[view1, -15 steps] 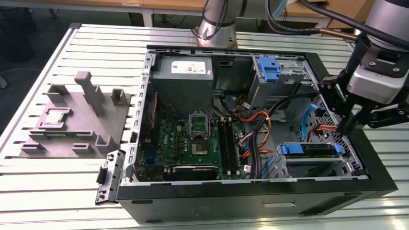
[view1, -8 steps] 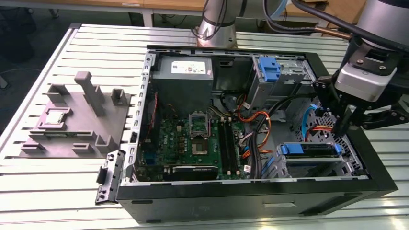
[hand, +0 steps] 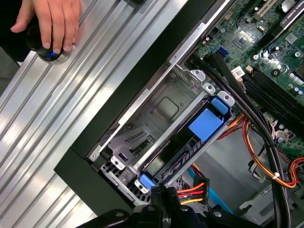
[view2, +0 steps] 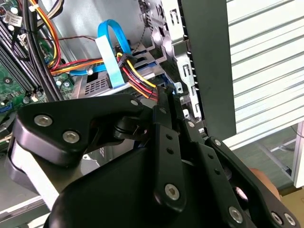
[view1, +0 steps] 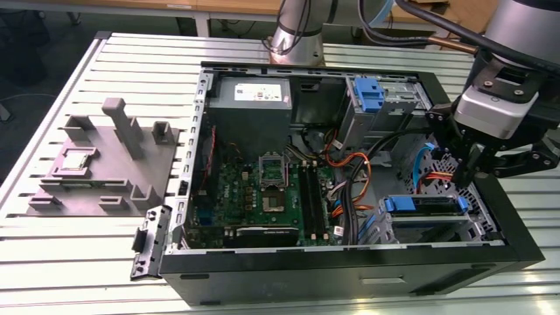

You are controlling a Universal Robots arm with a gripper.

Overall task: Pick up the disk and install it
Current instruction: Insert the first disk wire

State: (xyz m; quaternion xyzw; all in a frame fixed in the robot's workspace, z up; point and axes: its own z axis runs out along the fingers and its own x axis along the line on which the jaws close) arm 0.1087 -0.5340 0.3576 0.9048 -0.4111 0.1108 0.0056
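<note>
The disk [view1: 424,205] stands on edge in the lower drive bay at the front corner of the open computer case, on the exterior view's right. Its blue carrier frame faces up. In the first wrist view the disk [hand: 205,124] sits in the metal bay beside the case wall. My gripper [view1: 461,178] hangs just above and behind that bay, fingers pointing down and shut. In both wrist views the gripper [view2: 164,92] [hand: 163,190] has its tips against the end of a red, yellow and orange power cable [view2: 137,80]. They pinch it.
A grey power-supply box [view1: 252,95] and a green motherboard [view1: 262,190] fill the case's other half. An upright blue latch [view1: 371,97] stands at the upper bay. A grey fixture plate [view1: 105,164] lies on the slatted table. A person's hand [hand: 52,23] rests on a black knob.
</note>
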